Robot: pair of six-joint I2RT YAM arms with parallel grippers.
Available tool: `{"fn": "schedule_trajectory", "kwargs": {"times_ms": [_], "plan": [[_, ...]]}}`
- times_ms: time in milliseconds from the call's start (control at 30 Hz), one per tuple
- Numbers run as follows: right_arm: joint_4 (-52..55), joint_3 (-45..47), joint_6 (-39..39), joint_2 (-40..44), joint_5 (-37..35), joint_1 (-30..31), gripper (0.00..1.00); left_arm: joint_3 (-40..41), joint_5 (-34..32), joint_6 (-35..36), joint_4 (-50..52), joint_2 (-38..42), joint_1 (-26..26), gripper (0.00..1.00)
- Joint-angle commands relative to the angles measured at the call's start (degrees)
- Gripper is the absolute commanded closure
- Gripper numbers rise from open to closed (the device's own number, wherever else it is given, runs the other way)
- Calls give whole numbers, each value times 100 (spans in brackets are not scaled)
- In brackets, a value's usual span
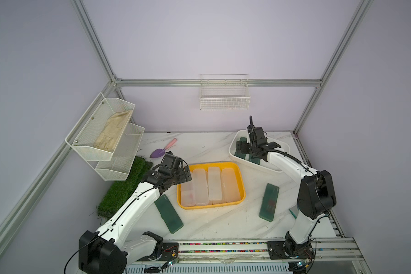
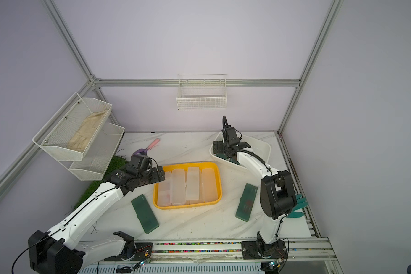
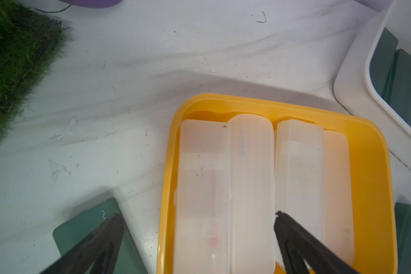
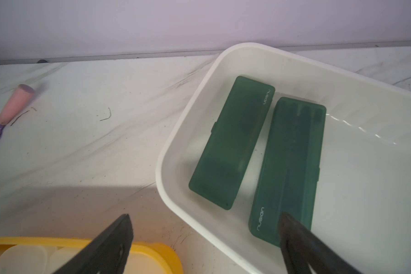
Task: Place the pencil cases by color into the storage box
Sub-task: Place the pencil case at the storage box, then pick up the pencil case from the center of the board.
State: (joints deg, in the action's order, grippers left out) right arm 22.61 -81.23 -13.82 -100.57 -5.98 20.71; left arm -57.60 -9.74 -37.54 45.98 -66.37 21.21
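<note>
Bare marble tabletop (image 1: pixel 218 225) lies open between the yellow plastic tray (image 1: pixel 214 164) and the white plastic bin (image 4: pixel 161 170). One dark green flat plastic case (image 1: pixel 169 213) left of the tray and another (image 1: pixel 268 201) right of it narrow the front lanes.

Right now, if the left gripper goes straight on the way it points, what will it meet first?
Probably the frosted pencil case at the edge of the yellow tray: the open left gripper is centred on it. One finger lines up with the dark green case outside it; depth is unclear.

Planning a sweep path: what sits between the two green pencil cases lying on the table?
The yellow tray, holding four frosted cases, lies between them in both top views.
</note>
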Motion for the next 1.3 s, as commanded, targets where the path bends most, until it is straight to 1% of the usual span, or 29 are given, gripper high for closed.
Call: {"fn": "schedule_trajectory", "kwargs": {"times_ms": [0,133,333,600,733,933,1067,1133,1267], "plan": [[-688,335,25,614,122,208,3,94,-422,-616,557,124,-123,0],[-781,608,15,871,156,554,3,195,-663,-956,986,238,-233,0],[-944,892,38,1114,305,815,3,671,-517,-1289,1000,517,-506,0],[-1102,1024,36,1179,396,1040,3,1093,-299,-1446,923,414,-908,0],[-1181,1071,33,1185,488,1121,3,1300,-133,-1468,843,202,-1119,0],[-1229,1098,25,1180,501,1220,3,1749,272,-1368,409,158,-1536,0],[-1264,1083,23,1189,530,1278,3,1779,480,-1168,241,-93,-1761,0],[-1267,1064,28,1197,530,1312,3,1803,706,-1090,104,-253,-1943,0],[-1297,1072,25,1190,536,1362,3,1745,860,-986,-145,-585,-2139,0]]}}
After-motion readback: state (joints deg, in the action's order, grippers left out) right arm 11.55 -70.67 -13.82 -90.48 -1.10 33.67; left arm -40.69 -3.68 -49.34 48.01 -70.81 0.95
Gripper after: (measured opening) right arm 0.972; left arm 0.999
